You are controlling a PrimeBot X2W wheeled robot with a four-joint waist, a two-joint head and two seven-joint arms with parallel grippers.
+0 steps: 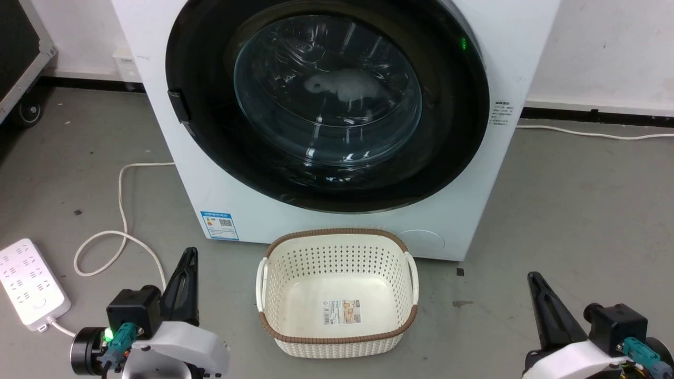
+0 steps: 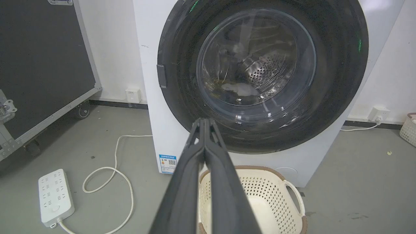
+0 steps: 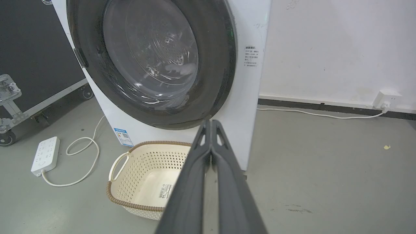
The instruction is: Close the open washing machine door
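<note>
Washing machine door lies flush against the washing machine front, on the far side of the basket. My left pincer and right pincer hover nearer, fingers pressed together, gripping nothing.

Head cam's up high, angled down at the floor: washing machine front up top, cream basket between the left fingers and right fingers. Both wrist cams sit low, looking along their fingers, fairly near. Left one faces the washing machine door nearly square beyond its fingertips. Right one sees it up-left of its tips, more side-on. All three share door, basket, power strip.
</note>
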